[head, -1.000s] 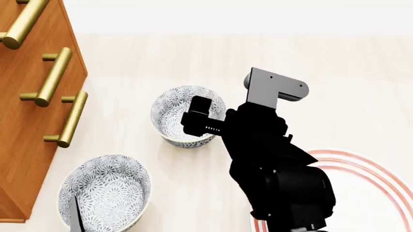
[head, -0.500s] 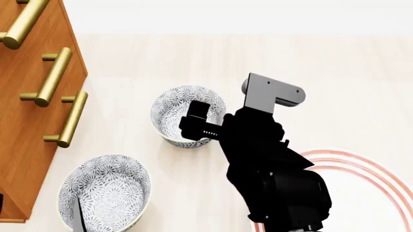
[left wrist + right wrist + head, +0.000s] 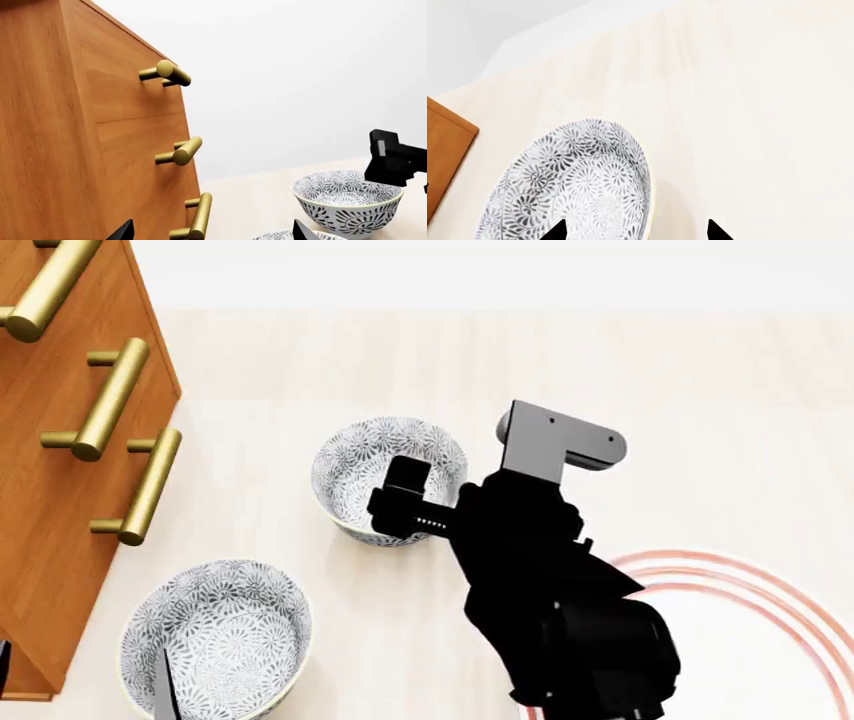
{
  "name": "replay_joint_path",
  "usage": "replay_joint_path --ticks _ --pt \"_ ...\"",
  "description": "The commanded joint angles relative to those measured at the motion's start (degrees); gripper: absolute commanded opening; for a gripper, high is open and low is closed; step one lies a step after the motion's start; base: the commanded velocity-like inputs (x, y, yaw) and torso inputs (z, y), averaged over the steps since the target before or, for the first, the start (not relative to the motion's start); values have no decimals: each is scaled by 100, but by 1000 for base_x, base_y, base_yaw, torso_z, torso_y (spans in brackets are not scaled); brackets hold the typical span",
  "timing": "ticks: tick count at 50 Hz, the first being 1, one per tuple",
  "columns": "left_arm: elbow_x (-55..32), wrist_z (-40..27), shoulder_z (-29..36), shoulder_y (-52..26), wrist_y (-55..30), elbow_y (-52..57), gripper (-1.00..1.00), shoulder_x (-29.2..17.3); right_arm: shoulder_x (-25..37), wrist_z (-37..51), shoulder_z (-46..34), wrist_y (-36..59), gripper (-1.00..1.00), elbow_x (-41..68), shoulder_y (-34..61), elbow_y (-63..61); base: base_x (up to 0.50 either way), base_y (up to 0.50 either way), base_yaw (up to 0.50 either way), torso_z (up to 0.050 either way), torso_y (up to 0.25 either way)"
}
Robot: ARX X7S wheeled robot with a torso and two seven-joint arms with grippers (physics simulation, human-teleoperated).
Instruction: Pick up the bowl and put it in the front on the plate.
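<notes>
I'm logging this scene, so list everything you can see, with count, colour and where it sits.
bowl: one, white with grey-blue floral pattern, on the table's middle, under the right tool.
second bowl: one, same pattern, nearer the robot, beside the cabinet.
plate: one, white with red rings, right of the arm, partly hidden.
cabinet: one, brown wood, left side.
handles: gold bars on the cabinet front.
table: cream surface.
right tool: black, open, over the bowl's rim.
left tool: black tips, open.

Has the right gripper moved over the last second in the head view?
Yes. The right gripper has crept toward the drawer cabinet, reaching further over the far bowl, which sits where it was.
</notes>
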Motion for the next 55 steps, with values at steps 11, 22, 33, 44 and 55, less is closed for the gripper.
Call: replay_joint_path --ticks 11,22,33,44,55 --pt "72 37 -43 -42 -19 -60 100 41 -115 -163 -24 -270 100 162 67 357 0 0 0 0 0" --pt "60 26 -11 -48 -42 -59 100 23 -159 -249 -92 -449 100 230 167 717 0 0 0 0 0" --pt "62 9 21 -63 -47 -103 100 3 -187 -323 -226 -625 100 325 240 1017 0 0 0 0 0" --pt "75 -10 50 -55 -116 -49 100 -13 -137 -268 -339 -653 -100 465 188 882 0 0 0 0 0" --pt "65 -27 77 -65 -141 -67 100 -28 -104 -231 -425 -642 -100 563 124 769 0 0 0 0 0"
